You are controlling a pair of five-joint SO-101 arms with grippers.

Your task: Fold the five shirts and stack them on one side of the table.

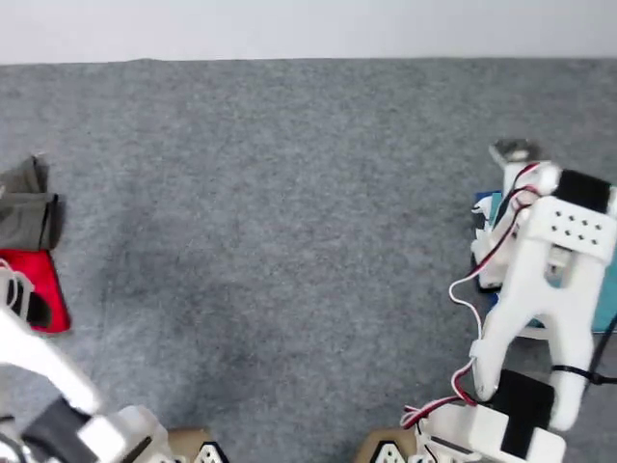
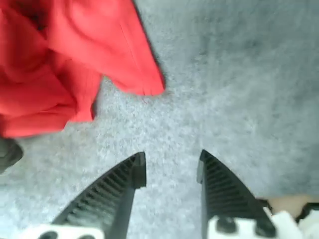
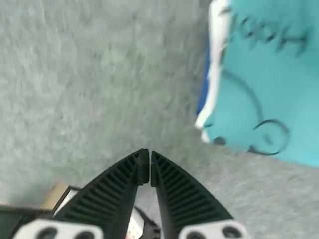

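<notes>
The left gripper (image 2: 169, 172) hung open and empty just beside the crumpled red shirt (image 2: 65, 64) at the table's (image 1: 289, 193) left edge. The right gripper (image 3: 145, 162), closed on nothing, sat by the folded teal shirt (image 3: 269, 74). The next move was likely to pinch the red shirt's hem.

Fixed high, looking steeply down over the grey table (image 1: 289, 193) from the arms' side. At each wrist, close above it, facing down. Shared with the high view: red shirt (image 2: 50, 74) at left wrist, teal shirt (image 3: 269, 74) at right.

Red shirt (image 2: 65, 50): matt, seemingly soft cloth
</notes>
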